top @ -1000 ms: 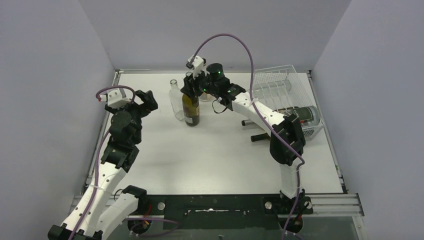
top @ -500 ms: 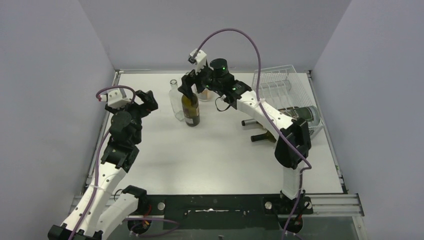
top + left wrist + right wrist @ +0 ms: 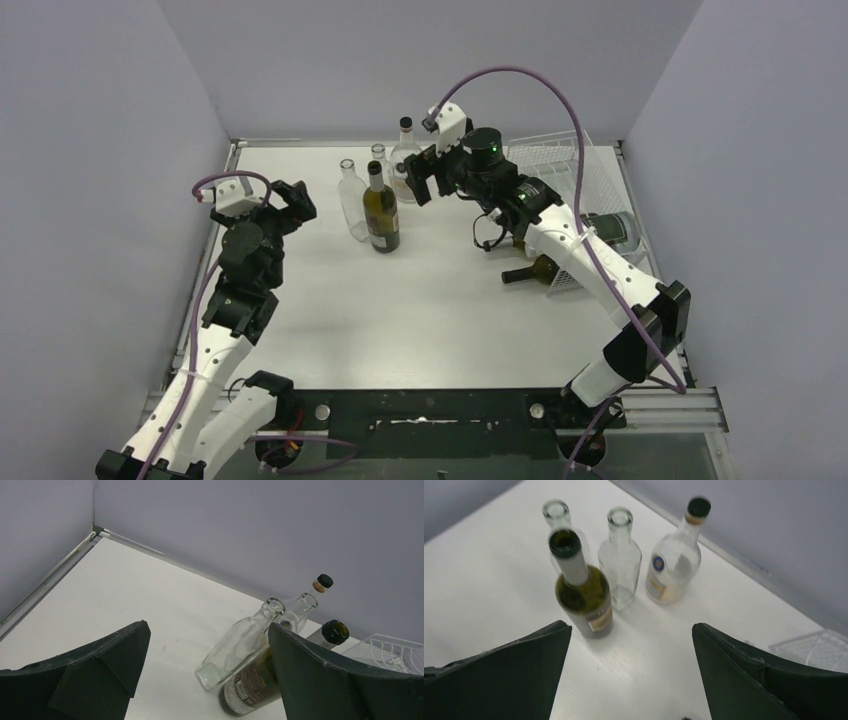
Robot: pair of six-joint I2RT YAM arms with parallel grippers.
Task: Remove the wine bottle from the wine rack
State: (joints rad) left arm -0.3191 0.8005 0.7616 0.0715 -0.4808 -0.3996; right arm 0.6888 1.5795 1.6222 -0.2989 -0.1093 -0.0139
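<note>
The dark wine bottle [image 3: 381, 212] stands upright on the counter [image 3: 430, 305], just beside a clear bottle [image 3: 351, 205], well apart from the wine rack [image 3: 562, 160]. The left jaws and right jaws are wide open and hold nothing.

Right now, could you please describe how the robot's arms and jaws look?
The left arm and right arm have white links with black joints. A purple cable runs along each. Green lights mark the right wrist. The jaws are dark, wedge-shaped.

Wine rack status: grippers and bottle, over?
Left gripper open, right gripper open, both empty. Dark wine bottle upright on table, clear of wine rack. Other bottles lie in rack; right arm crosses above them.
</note>
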